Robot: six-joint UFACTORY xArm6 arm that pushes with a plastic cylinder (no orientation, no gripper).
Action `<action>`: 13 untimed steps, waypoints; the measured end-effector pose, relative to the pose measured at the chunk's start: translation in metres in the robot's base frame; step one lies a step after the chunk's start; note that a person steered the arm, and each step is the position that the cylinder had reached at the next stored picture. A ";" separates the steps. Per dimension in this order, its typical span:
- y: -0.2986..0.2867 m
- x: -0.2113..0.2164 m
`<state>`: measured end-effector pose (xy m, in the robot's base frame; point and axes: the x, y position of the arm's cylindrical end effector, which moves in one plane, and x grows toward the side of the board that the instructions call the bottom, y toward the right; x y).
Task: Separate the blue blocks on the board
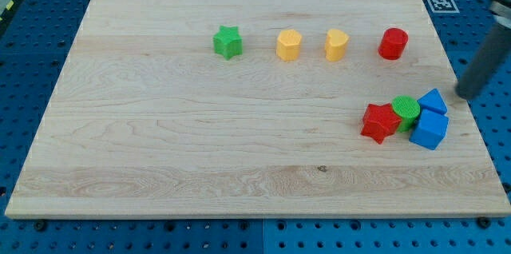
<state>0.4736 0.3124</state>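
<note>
Two blue blocks touch each other at the view's right: a smaller blue block (433, 101) above and a larger blue block (429, 129) below it. A green cylinder (406, 110) and a red star (380, 122) press against them from the left. My rod comes in from the view's upper right, and my tip (462, 95) rests on the board just right of the smaller blue block, a short gap away.
A row near the view's top holds a green star (227, 42), a yellow block (289, 45), a yellow heart-like block (336, 45) and a red cylinder (393, 44). The board's right edge (471, 118) runs close to the blue blocks.
</note>
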 end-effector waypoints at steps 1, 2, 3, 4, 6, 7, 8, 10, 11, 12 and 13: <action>0.001 0.037; -0.015 0.036; -0.058 0.029; -0.094 0.016; -0.121 -0.007; -0.110 -0.004; -0.072 -0.004; -0.071 -0.017; -0.092 -0.021; -0.114 -0.023; -0.117 -0.023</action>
<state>0.4501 0.1959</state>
